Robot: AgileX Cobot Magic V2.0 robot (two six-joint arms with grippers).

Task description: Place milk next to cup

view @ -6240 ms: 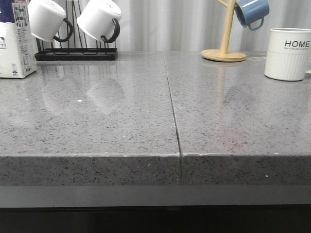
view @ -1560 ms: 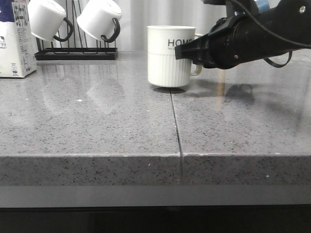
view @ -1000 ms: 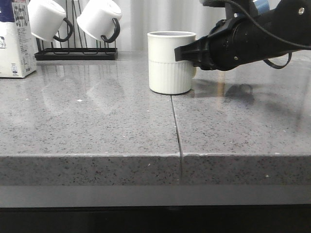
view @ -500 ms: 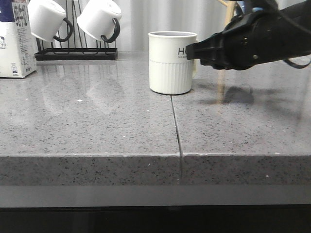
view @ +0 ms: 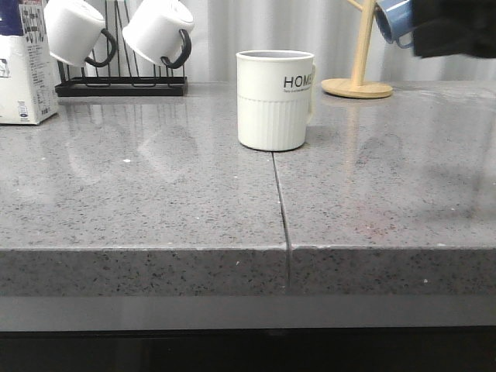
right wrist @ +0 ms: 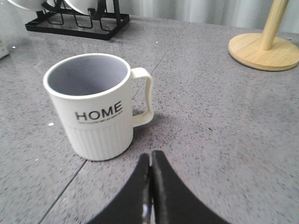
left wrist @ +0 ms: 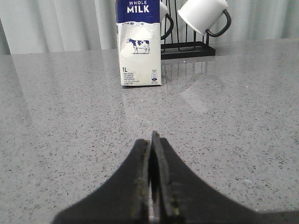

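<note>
The cup (view: 275,99), a cream-white ribbed mug lettered "HOME", stands upright at the middle of the grey counter (view: 155,194), on the seam. It also shows in the right wrist view (right wrist: 98,106), handle turned toward the wooden stand. The milk (view: 25,62), a white carton with a dark blue top, stands at the far left; in the left wrist view the milk (left wrist: 138,42) is straight ahead. My left gripper (left wrist: 152,140) is shut and empty, well short of the carton. My right gripper (right wrist: 151,161) is shut and empty, well to the right of the cup; its arm (view: 453,27) shows at the upper right.
A black wire rack (view: 120,84) holds two white mugs with black handles (view: 159,31) behind the milk. A wooden mug tree (view: 358,77) with a blue mug (view: 391,19) stands at the back right. The counter's front edge (view: 248,252) is near.
My right gripper set the cup on the middle of the counter, let go of it and drew back up to the right. The milk has not moved.
</note>
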